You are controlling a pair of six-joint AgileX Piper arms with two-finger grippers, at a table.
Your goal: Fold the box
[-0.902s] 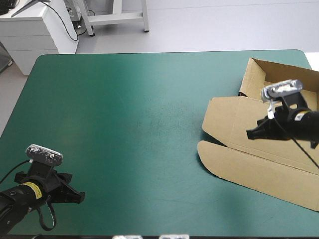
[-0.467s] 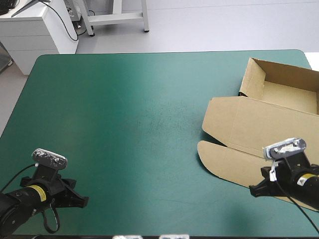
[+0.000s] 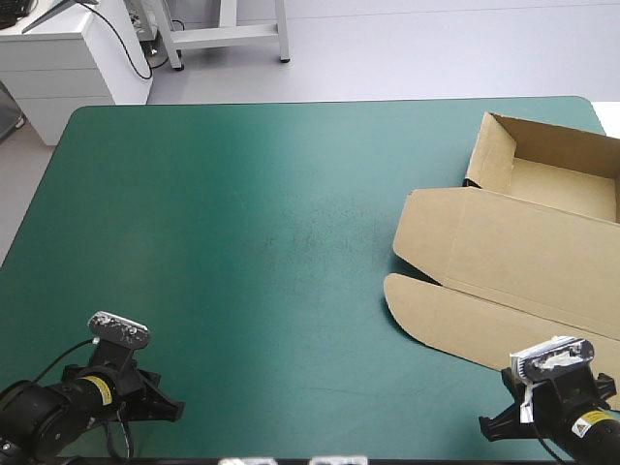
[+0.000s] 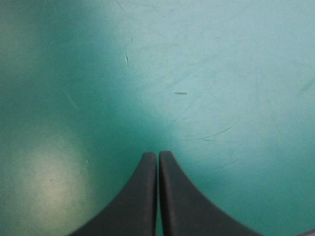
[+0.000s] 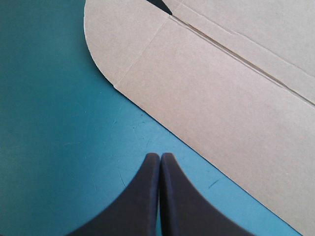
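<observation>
Lying open, box [image 3: 504,252], left end effector [image 4: 157,154] closed, right end effector [image 5: 160,155] closed

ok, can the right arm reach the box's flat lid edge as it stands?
Probably yes. The right tool hangs shut over bare teal-green cover, just short of the near lid edge of the box, with nothing between them. It would need to open first to grip the board.
</observation>
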